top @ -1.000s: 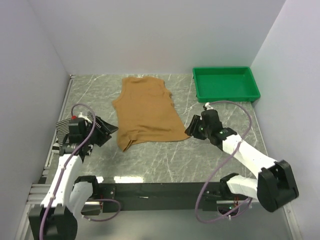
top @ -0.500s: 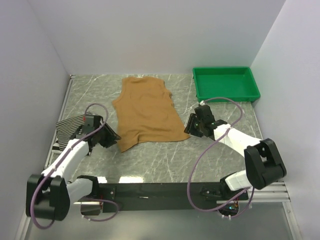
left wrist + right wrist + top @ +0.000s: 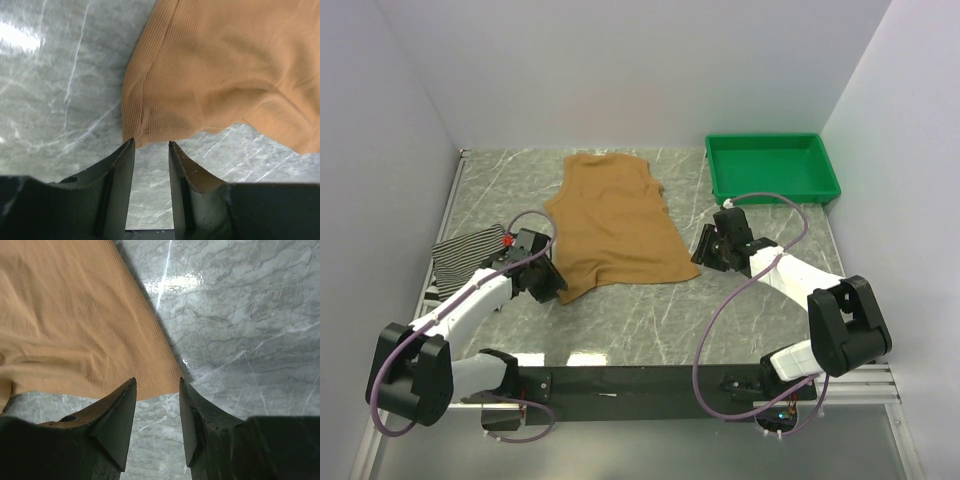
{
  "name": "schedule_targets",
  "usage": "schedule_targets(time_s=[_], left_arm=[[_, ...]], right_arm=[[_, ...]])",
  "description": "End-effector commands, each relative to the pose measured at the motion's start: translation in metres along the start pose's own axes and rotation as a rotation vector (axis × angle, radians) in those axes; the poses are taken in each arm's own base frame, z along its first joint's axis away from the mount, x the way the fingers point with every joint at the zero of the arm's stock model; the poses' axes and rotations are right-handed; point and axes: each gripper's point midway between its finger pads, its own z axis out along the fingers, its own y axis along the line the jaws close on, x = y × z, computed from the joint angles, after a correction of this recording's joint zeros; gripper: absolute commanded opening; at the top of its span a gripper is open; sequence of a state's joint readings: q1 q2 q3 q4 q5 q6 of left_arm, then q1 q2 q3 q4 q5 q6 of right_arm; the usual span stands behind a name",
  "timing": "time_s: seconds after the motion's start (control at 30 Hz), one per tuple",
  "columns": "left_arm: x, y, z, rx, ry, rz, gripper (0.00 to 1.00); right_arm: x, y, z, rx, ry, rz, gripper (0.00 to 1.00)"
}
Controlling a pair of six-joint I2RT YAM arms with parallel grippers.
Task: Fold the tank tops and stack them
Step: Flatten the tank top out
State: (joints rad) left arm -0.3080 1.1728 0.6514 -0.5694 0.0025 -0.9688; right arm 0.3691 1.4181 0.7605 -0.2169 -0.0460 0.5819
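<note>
The plain tan-brown tank top [image 3: 613, 220] lies flat on the marble table, neck toward the back wall. My left gripper [image 3: 552, 285] is open at its near left hem corner [image 3: 137, 135], with the cloth just beyond the fingertips. My right gripper [image 3: 703, 256] is open at the near right hem corner [image 3: 165, 385]. A thin-striped tank top [image 3: 465, 255] lies folded at the table's left edge, partly behind the left arm. The wide-striped top is out of view.
A green plastic tray [image 3: 772, 167] stands at the back right corner. White walls close in the table on three sides. A metal rail [image 3: 442, 235] runs along the left edge.
My left gripper has moved right, from beside the striped top to the tan top's near left corner. My right gripper has edged closer to the near right corner.
</note>
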Motion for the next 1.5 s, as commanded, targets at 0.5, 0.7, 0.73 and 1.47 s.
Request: schedule_targets(time_s=[0.5,0.7,0.73,1.47], left_arm=[[0.005,-0.001,0.013,-0.103,-0.023,-0.002,0.33],[0.009,0.005,0.019,-0.120,-0.016,-0.003,0.31],[0.011,0.007,0.021,-0.125,-0.012,-0.003,0.30],[-0.022,-0.037,-0.022,-0.008,-0.095,0.041,0.01]], right_arm=[[-0.016,0.006,0.003,-0.062,-0.037,0.004,0.45],[-0.013,0.006,0.007,-0.070,-0.021,0.009,0.45],[-0.012,0.007,0.007,-0.071,-0.018,0.011,0.45],[-0.006,-0.002,0.011,-0.048,-0.002,0.022,0.44]])
